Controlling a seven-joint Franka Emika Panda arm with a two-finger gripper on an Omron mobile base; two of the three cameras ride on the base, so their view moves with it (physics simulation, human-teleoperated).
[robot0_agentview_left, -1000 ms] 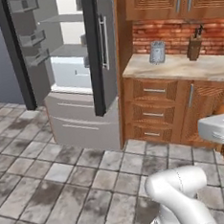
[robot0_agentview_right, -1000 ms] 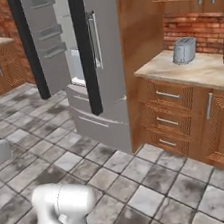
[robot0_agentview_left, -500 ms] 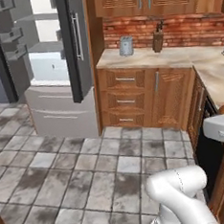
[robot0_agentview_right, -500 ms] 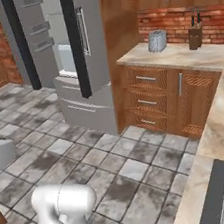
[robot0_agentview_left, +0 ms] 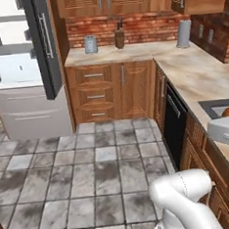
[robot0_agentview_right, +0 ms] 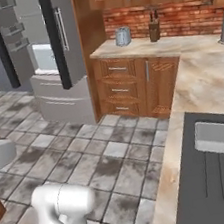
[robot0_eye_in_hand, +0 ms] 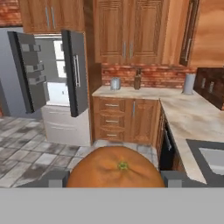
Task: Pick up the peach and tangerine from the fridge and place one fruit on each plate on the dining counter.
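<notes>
**Tangerine in the pincer, fridge open behind**

The gripper (robot0_eye_in_hand: 116, 178) is clamped on the tangerine (robot0_eye_in_hand: 116, 168), one finger tip at each side of the fruit. Beyond it the fridge (robot0_eye_in_hand: 54, 94) stands with both dark doors wide open, white inside showing. To the right runs the beige stone counter (robot0_eye_in_hand: 192, 120) with its dark sink (robot0_agentview_right: 213, 170).

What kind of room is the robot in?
A kitchen, it looks like: a fridge with its doors open, wooden cabinets under a stone counter, and a dark sink.
</notes>
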